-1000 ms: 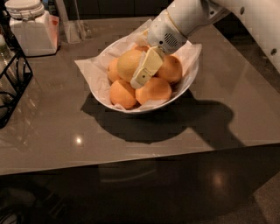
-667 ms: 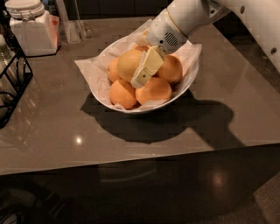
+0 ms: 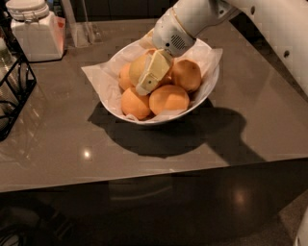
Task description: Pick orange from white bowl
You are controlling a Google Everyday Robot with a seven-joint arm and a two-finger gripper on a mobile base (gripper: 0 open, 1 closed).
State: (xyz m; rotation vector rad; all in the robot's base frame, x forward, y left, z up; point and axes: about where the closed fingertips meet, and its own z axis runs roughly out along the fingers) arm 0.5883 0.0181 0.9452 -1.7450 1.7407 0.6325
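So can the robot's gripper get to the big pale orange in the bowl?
Probably yes: the gripper is just above the white bowl, over the orange, and nothing covers it.

Arm (image 3: 207,12): white, coming in from the upper right corner of the frame, slanting down and to the left.
Wrist (image 3: 176,34): rounded white housing at top centre, vent grille facing the camera.
Gripper (image 3: 151,77): pale cream, just left of upper centre, reaching down-left from below the wrist.
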